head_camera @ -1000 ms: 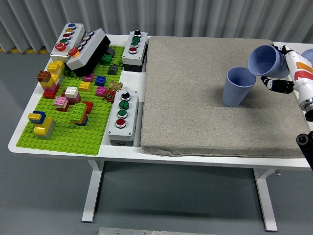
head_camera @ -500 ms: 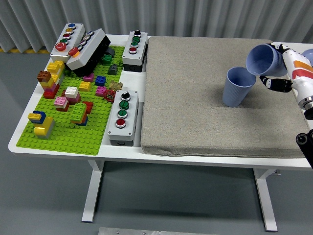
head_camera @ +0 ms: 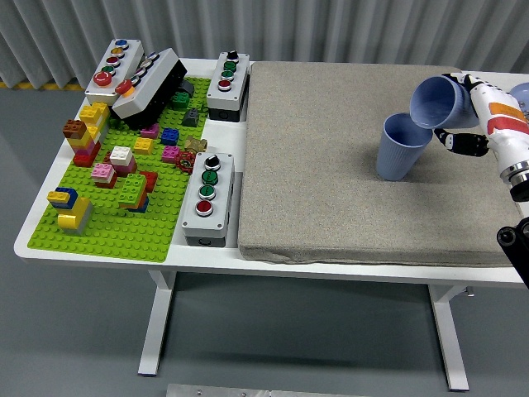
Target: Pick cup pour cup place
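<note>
Starting from your left, the green brick baseplate (head_camera: 107, 211) with its loose bricks and the grey push-button boxes (head_camera: 208, 198) play no part in this step; leave them be. Past them, the grey mat (head_camera: 331, 182) covers most of the tabletop (head_camera: 124, 252), and the upright blue cup (head_camera: 402, 146) stands on its right portion. Just above and to the right of its rim, your right hand (head_camera: 473, 124) is wrapped around the tilted blue cup (head_camera: 440, 102), mouth turned down and left toward the standing one. The left arm is not visible.

You look to be mid-pour. Keep the lip of the held cup directly over the open mouth below, close but not touching, so nothing lands on the mat. Roll the wrist slowly rather than shifting the arm sideways, and avoid nudging the light standing cup, which would likely tip easily.
</note>
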### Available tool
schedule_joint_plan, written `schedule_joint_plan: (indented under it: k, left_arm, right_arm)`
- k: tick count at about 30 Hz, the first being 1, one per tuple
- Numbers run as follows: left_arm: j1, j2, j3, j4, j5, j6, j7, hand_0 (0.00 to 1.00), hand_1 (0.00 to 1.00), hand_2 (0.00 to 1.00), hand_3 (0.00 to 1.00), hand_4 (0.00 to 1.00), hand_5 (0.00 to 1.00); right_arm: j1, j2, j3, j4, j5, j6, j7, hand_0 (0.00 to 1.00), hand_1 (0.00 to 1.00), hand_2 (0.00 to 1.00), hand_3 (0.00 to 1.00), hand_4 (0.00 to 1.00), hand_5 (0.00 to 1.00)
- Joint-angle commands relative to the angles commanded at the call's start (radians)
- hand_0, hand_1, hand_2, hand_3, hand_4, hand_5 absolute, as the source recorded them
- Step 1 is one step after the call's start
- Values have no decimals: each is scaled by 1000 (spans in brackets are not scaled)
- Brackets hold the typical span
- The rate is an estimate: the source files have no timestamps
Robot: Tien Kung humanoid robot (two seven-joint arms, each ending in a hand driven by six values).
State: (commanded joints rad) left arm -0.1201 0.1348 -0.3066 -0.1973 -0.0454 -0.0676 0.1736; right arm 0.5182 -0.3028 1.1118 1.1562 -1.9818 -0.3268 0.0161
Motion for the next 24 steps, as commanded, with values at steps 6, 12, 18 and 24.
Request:
schedule_joint_plan:
  k: [6,12,18,24]
  left_arm:
    - [1,1,0,0,0,0,0,863,836,911,797,640,887]
    - [-2,0,2,0,-3,0,-1,863,836,909,797,640,887]
    - [-4,1,2,0,-3,0,-1,863,836,909,797,640,887]
    - [-4,1,3,0,-4,0,-2,862,836,910,797,640,885]
  right_arm:
    - [2,-10,-13,15,-10,0,-5,759,600,489,560,710,74]
    - [9,-27,-33,25,-10,2,-9,763,600,490,560,711,76]
    - [15,-39,-48,30,-5,3,-11,764,601,489,559,711,80]
    - [18,-45,-54,27,1,2,-9,765,601,489,556,712,80]
